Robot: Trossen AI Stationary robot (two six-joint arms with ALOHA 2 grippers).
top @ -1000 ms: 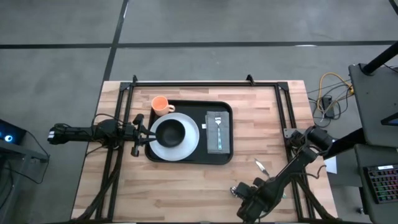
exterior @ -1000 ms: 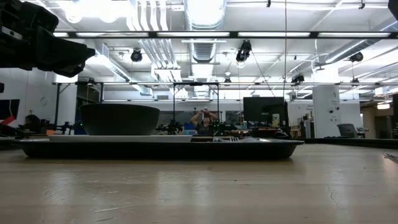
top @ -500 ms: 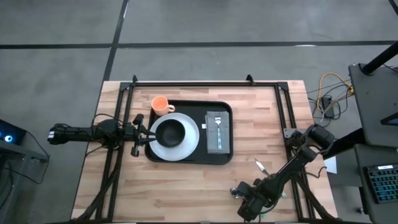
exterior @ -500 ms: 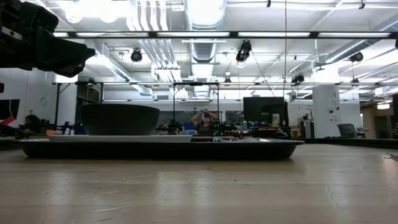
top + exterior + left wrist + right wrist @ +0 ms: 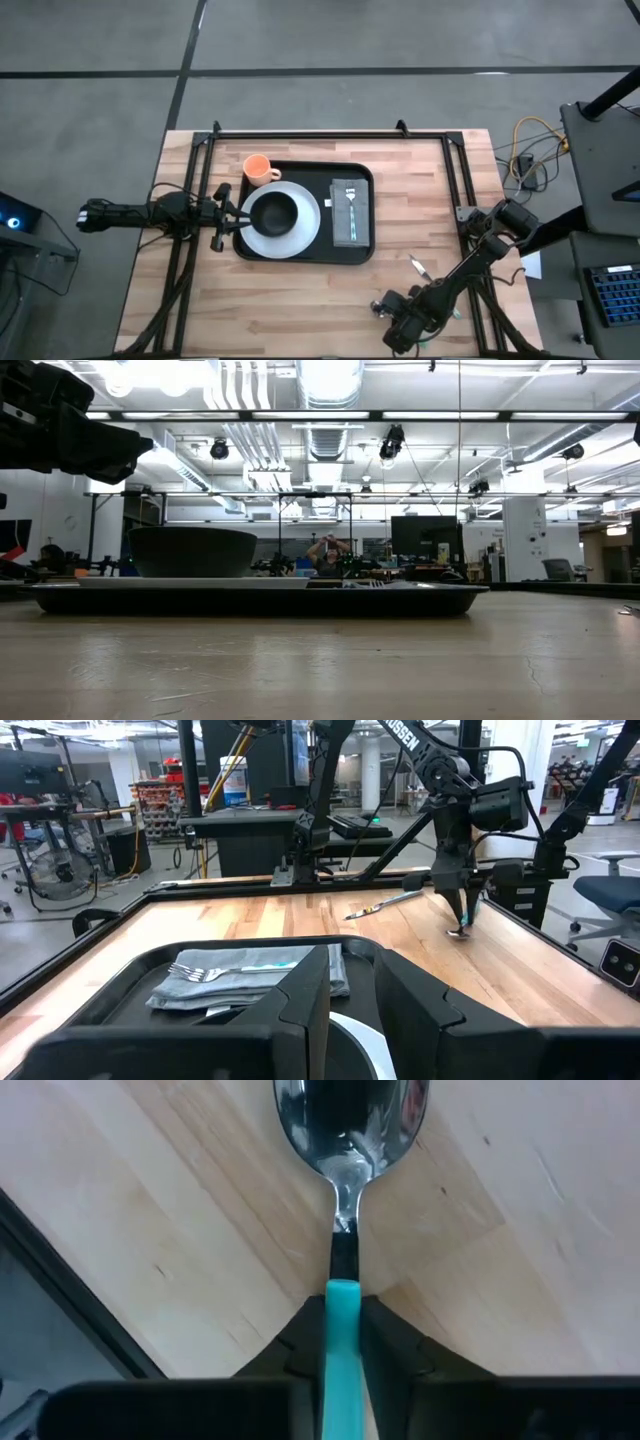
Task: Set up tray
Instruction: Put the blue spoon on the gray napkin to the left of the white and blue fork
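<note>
Near the worktop's (image 5: 300,300) front right corner, the right gripper (image 5: 404,322) has its fingers (image 5: 385,1342) closed on the teal handle of a spoon (image 5: 345,1190), bowl end pointing away from the wrist over bare wood. The tray (image 5: 300,255) sits mid-worktop, well apart from it, already carrying a white plate (image 5: 306,235) with a black bowl (image 5: 273,211) on it, an orange cup (image 5: 257,167) at its far left corner, and a grey napkin (image 5: 350,228) with a fork (image 5: 351,200) on top. The left gripper (image 5: 228,212) waits at the tray's left edge, fingers (image 5: 300,1010) narrowly parted and holding nothing.

The step in hand looks like bringing the spoon over. Next calls for a lift and a carry to the napkin, laying the spoon beside the fork without knocking it. A loose knife (image 5: 417,266) lies partly under the right forearm, probably next.
</note>
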